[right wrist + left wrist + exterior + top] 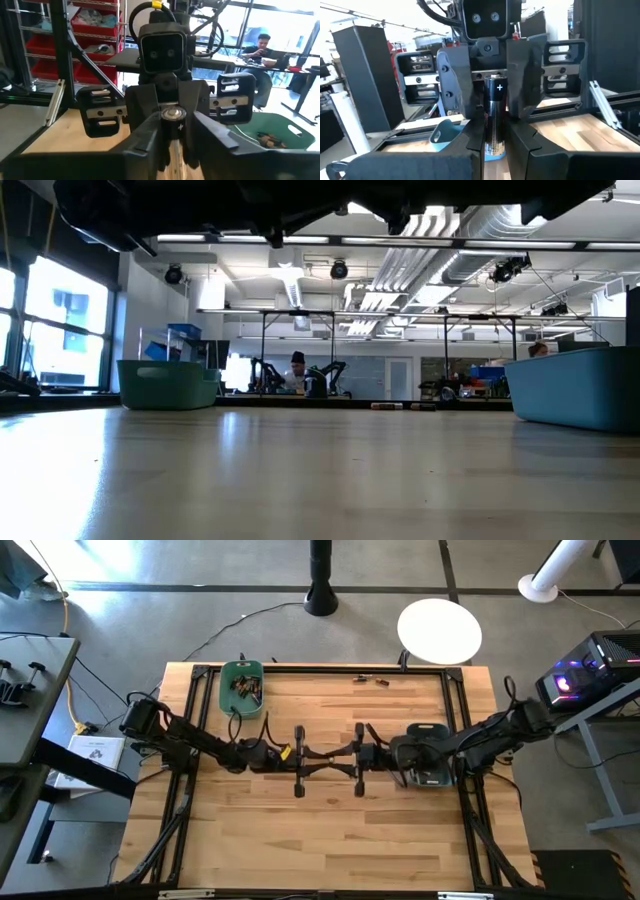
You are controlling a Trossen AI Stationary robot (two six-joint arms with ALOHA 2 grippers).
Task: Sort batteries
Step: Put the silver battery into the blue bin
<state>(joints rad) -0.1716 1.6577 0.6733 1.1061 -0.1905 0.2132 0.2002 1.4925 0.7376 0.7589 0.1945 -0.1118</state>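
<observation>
Battery changing hands in mid-air at the centre of the table

Both arms are meeting nose to nose at the middle of the high view. The left gripper (pixel 492 145) is clenched on a dark battery (pixel 495 117), holding it upright with the plus end up. The right gripper (pixel 172 145) is flanking the same battery; whether it is gripping yet I cannot tell. For a clean handover, I would judge the left should be letting go only once the right is squeezing firmly. The green bin (pixel 242 687), upper left, is holding more batteries; the blue bin (pixel 432 778) is sitting under the right arm, and loose batteries (pixel 369 680) are lying near the top edge
</observation>
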